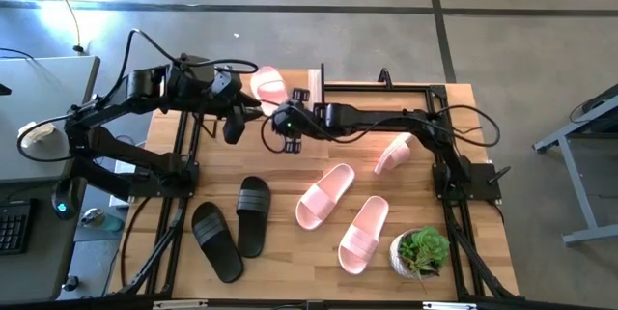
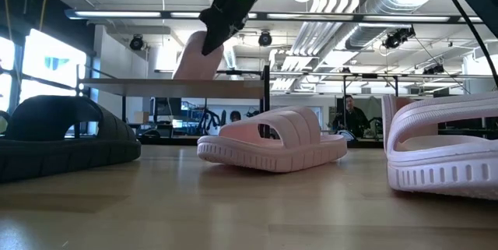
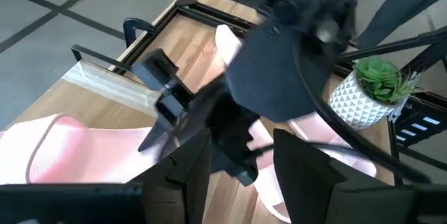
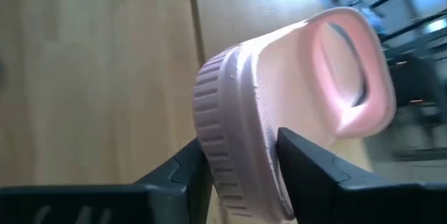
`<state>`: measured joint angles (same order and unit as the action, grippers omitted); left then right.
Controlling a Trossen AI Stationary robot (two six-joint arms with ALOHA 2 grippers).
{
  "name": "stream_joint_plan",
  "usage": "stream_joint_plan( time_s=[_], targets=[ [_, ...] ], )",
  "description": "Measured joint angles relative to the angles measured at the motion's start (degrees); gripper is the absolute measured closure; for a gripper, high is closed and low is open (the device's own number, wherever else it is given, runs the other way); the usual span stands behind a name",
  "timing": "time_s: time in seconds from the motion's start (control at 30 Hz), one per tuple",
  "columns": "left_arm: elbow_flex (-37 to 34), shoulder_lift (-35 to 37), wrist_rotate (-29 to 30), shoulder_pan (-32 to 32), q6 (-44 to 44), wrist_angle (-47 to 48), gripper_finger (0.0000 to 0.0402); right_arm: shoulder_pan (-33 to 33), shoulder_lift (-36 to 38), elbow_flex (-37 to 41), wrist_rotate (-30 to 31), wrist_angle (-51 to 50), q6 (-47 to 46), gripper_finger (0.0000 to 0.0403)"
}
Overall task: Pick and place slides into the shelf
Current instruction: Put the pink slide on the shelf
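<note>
The tabletop [image 1: 290, 170] carried a shelf [image 1: 314, 86] at its far edge. The right end effector [image 1: 282, 120] straddled a pink slide [image 4: 279, 112] there, fingers either side; grip uncertain. Judged best: release only once it sat flat. The left end effector [image 1: 235, 125], half open, crowded close. Five slides and a plant [image 1: 422, 250] lay nearer.

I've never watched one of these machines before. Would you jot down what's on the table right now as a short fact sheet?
Pink slides: four; one by the shelf at the far edge, between the fingers of the right claw; three loose on the table
Black slides: two, lying side by side on the left
Left claw: raised beside the right claw, holding nothing visible
Right claw grip: fingers on either side of the sole; firm or loosening, unclear
Extra: potted plant, near right corner
</note>
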<state>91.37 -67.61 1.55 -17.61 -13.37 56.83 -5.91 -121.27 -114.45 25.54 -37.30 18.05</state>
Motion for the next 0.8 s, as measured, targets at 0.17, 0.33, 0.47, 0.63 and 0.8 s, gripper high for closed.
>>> stream_joint_plan(
  time_s=[0.17,0.33,0.47,0.63,0.8],
  targets=[
    [0.0,0.0,-0.01,0.0,-0.13,0.25,0.0261,-0.57,0.06,0.0,-5.12,-0.23,-1.3,0.022],
    [0.0,0.0,-0.01,0.0,-0.4,0.35,0.0261,-0.57,0.08,0.0,-6.17,-0.65,-1.72,0.0176],
    [0.0,0.0,-0.01,0.0,-0.41,0.35,0.0261,-0.57,0.13,0.0,-7.54,-1.95,-4.09,0.0145],
    [0.0,-0.02,-0.01,0.0,-0.41,0.35,0.0261,-0.55,0.15,0.0,-9.1,-3.87,-5.17,0.0124],
    [0.0,-0.02,-0.01,0.0,-0.39,0.37,0.0261,-0.04,0.64,0.0,-9.22,-4.45,-4.89,0.0121]
  ],
)
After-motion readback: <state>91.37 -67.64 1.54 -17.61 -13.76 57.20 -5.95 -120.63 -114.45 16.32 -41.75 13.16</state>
